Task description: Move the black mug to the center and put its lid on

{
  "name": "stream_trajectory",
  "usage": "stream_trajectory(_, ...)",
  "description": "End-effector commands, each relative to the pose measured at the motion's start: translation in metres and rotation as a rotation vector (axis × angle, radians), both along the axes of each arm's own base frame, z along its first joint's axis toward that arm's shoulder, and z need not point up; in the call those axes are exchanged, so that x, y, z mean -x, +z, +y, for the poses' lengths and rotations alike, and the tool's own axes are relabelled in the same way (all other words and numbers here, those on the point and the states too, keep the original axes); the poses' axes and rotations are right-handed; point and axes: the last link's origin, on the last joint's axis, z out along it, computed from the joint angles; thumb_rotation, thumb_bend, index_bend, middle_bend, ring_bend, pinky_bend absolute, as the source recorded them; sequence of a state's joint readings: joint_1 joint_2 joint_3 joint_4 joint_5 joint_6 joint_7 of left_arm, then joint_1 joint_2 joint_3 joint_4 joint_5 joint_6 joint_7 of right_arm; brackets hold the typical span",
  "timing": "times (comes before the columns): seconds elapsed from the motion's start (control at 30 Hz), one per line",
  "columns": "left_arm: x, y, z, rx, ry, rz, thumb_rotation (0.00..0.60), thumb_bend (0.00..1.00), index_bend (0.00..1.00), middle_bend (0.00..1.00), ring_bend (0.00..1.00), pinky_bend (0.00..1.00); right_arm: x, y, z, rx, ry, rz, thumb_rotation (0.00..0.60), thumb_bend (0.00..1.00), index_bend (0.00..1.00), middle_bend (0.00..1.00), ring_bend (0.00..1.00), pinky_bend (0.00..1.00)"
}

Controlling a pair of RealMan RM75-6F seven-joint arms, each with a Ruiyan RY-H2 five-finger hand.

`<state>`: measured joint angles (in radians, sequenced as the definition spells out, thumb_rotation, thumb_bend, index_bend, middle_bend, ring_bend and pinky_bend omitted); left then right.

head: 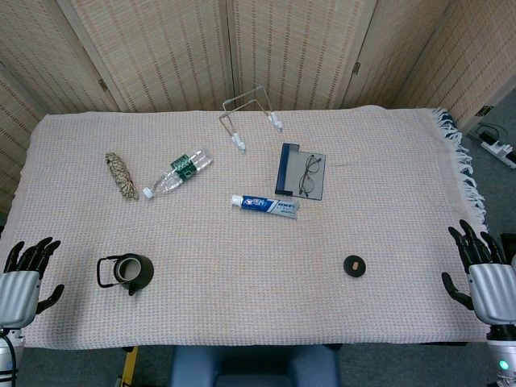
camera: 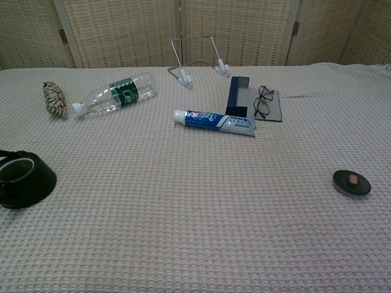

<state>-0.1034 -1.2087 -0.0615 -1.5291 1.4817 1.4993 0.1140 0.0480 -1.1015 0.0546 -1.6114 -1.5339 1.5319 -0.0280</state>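
Showing only at frame bottom corners in head view, left hand (head: 22, 274) & right hand (head: 482, 270) are cut off at wrists, fingers apart, empty; neither in chest view. Black mug (head: 129, 272) sits lower left, w/o lid; lid (head: 355, 265) lower right, well apart. Toothpaste tube (head: 264, 205), water bottle (head: 177, 172), glasses (head: 310, 176) lie mid-frame beyond.

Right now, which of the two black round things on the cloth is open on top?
The black mug by the left hand; the lid is a flat disc.
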Motion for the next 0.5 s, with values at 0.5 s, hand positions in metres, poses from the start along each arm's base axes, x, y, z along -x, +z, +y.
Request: stream_trajectory(0.5,0.0011,-0.0053,0.0050,0.019,-0.018,-0.032,0.600,0.24,0.14,0.11,0.16,0.08,-0.0013,0.0043,0.0002,0.007,0.008,-0.002,0.600,0.41,0.00,0.04,0.18,0.09)
